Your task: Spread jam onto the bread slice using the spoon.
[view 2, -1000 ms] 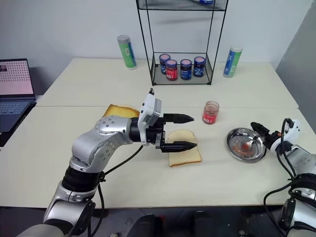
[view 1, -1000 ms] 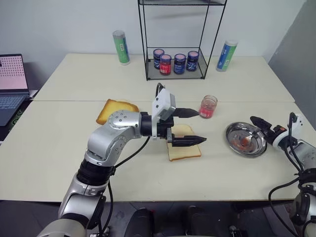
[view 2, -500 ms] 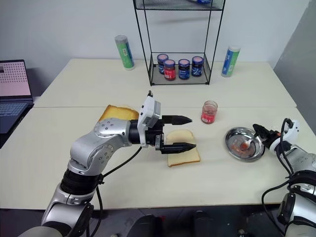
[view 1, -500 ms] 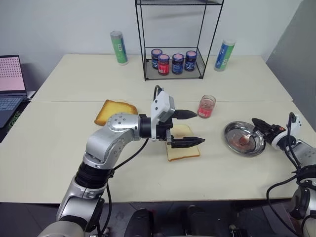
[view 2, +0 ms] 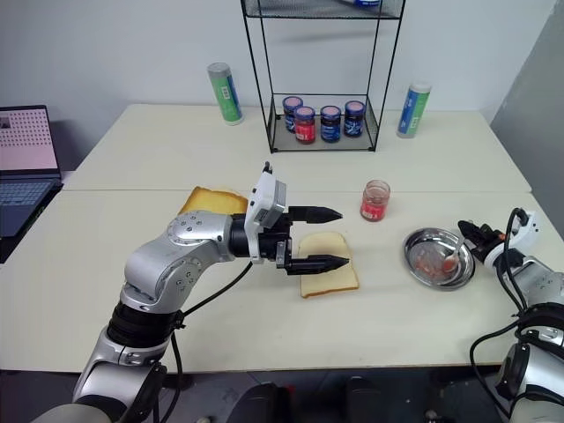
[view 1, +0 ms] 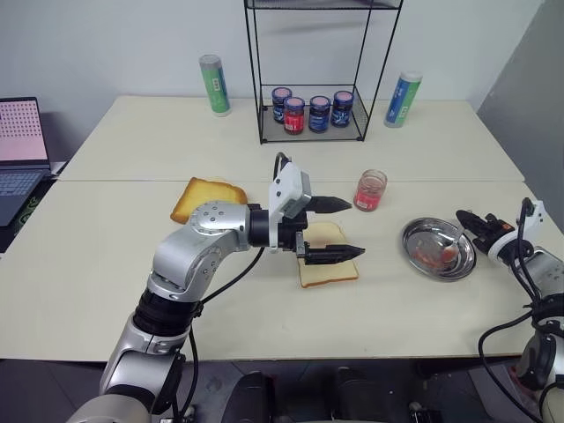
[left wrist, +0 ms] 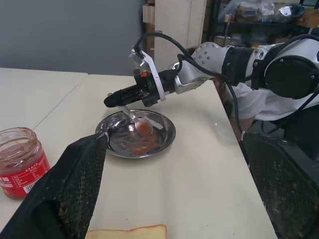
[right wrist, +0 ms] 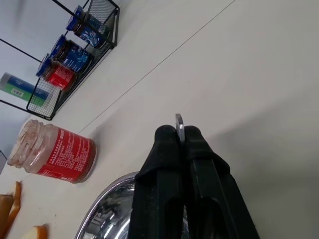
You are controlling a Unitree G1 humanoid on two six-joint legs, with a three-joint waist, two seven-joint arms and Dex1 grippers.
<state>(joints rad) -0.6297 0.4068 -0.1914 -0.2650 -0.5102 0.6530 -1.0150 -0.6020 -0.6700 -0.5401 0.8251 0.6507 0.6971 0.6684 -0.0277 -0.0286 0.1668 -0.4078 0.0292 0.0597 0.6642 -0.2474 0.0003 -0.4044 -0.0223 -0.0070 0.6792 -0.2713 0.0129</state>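
My right gripper (view 1: 464, 218) is at the right table edge, shut on the handle of the slim silver spoon (left wrist: 137, 121). The handle tip (right wrist: 179, 121) pokes out between the closed fingers. The spoon's jam-reddened bowl hangs over the round steel dish (view 1: 411, 238), which has red smears inside. The pale bread slice (view 1: 330, 269) lies mid-table, partly under my left gripper (view 1: 355, 227), which hovers open and empty above it, pointing right. The small clear jar of red jam (view 1: 371, 190) stands open between the bread and the dish.
A golden toasted slice (view 1: 207, 198) lies left of my left arm. A black wire rack (view 1: 313, 132) with dark blue jars stands at the back, between a green tube (view 1: 214, 84) and a blue tube (view 1: 401, 99). A laptop (view 1: 22, 150) sits far left.
My right gripper has closed on the spoon's handle at the dish. The left arm has kept still, open over the bread.
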